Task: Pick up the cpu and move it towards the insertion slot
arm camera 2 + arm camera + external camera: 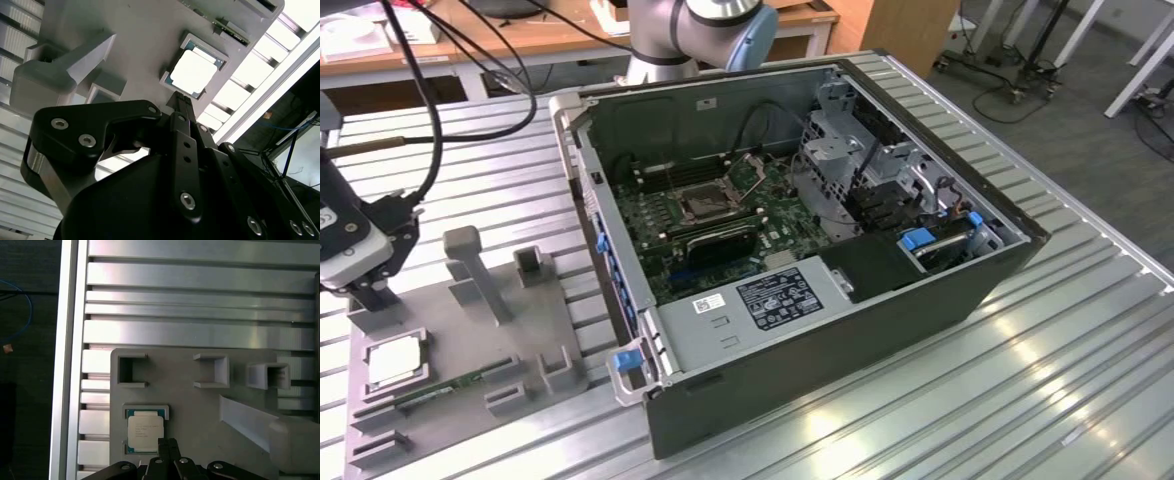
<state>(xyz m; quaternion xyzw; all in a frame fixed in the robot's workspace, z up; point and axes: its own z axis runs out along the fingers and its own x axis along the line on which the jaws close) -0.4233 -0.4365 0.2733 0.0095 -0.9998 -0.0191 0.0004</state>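
Starting with the exterior view: gripper (371, 295) low at the exterior view's left, just beside the far edge of the cpu (396, 358), above the grey holder plate (460, 345). Cpu lying flat in its square pocket on that plate, with the thin green memory stick (447, 388) near it. Insertion slot (704, 203) well apart from both, inside the open computer case (854, 330), in the middle of the green board, edged by a silver frame and looking empty. Going to the second wrist view: gripper (181, 102) with its two fingers pressed together into one narrow tip, holding nothing, pointing near the edge of the cpu (194, 70) but apart from it. Going to the first wrist view: closed tip of the gripper (168, 444) just beside one side of the cpu (145, 432), shiny top fully free, low pocket walls at its corners. Judging the progress: only at the beginning, as it seems. Chip not grasped and not lifted; the picking and the whole way to the slot not done yet.
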